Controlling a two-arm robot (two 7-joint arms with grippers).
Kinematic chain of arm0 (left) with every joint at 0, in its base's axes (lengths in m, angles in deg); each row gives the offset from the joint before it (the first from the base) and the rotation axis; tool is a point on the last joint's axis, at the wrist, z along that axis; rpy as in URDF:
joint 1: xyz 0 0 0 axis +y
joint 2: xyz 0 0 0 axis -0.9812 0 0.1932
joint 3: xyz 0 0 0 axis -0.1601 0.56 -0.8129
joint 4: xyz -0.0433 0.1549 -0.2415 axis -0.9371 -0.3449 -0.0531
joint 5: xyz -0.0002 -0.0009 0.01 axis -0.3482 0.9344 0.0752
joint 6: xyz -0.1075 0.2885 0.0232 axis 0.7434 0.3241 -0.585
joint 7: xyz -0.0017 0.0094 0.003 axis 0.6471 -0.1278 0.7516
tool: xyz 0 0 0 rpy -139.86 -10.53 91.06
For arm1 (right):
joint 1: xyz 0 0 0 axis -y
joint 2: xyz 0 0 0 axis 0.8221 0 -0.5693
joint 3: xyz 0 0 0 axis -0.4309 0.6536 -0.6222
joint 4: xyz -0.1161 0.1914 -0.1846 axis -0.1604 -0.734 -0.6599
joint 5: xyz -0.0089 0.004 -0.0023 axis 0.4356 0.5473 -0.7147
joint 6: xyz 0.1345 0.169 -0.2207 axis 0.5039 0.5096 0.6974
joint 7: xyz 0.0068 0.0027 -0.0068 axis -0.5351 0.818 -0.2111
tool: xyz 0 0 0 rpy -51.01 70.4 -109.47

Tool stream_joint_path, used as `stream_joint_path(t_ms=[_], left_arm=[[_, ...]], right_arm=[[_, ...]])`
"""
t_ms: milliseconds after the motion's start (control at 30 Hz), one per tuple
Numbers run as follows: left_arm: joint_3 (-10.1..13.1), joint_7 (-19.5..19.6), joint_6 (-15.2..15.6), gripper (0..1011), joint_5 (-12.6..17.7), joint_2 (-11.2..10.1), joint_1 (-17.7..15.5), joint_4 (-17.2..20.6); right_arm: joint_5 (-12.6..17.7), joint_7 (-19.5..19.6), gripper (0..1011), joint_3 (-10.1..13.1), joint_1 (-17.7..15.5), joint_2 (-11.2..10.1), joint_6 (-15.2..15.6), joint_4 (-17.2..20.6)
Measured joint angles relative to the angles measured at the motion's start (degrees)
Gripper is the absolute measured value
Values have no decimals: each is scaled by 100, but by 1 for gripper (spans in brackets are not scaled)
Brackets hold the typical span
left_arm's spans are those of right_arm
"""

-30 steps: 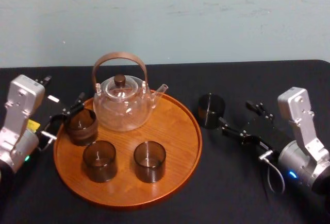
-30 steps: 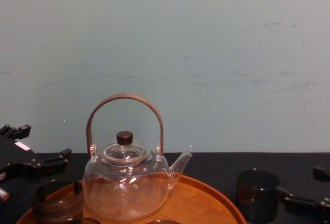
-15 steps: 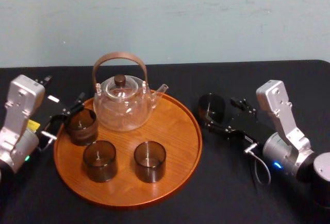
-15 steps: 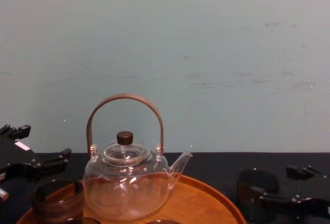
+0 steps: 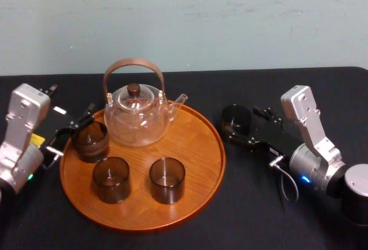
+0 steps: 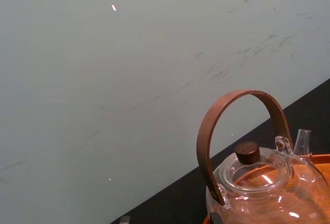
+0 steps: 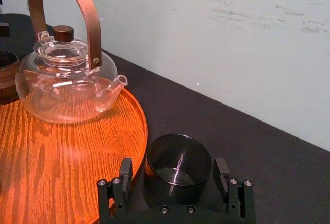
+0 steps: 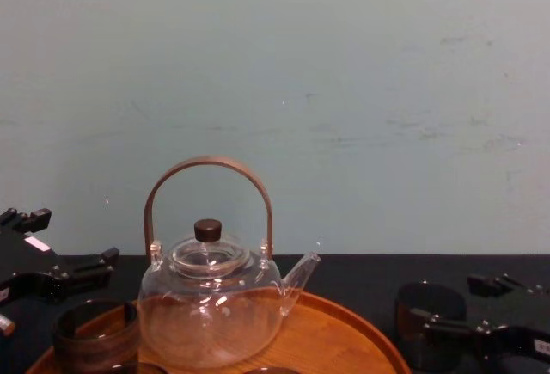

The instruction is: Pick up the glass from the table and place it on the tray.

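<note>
Since the previous half second, the right gripper (image 5: 240,123) has pushed a little further toward the tray (image 5: 198,143), and its fingers now reach along both sides of the glass (image 7: 179,158) rather than stopping short of it. We see nothing else shifted: the glass stands where it did, and the left arm has held its place.

The glass is dark and smoky, and it stands upright on the black table (image 5: 253,215), just beside the tray's right rim and outside it. In the right wrist view, the right gripper's jaws stand apart with one finger (image 7: 125,168) on each side of the glass. A narrow gap shows on both sides, so we do not read it as clamped. In the chest view, the same glass sits at the lower right with the black fingers beside it.

On the tray, we find a clear glass teapot (image 5: 137,119) with a brown hoop handle and a dark lid knob, set toward the far side. Three more dark glasses also stand on the tray: one at the left edge (image 5: 90,141) and two nearer to us (image 5: 110,179) (image 5: 167,180).

The left gripper (image 5: 72,129) hovers at the tray's left edge, close to the leftmost glass, with its jaws apart and nothing between them. A pale blue-green wall (image 5: 184,20) rises behind the table.
</note>
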Motion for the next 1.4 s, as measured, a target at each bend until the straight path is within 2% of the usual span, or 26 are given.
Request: stream_joint_path(t_ms=[367,867,1400], left_arm=[[0,0,0,1002,0,0,0,0],[0,0,0,1002,0,0,0,0],[0,0,0,1001,0,0,0,0]], right_arm=[[-11,-29,1002,-52,152,38,-5,-170],[-65,-54,1002,-149,586,229,-96,-823],[-116,-135,1002,-254,861,364,-207,-1256]])
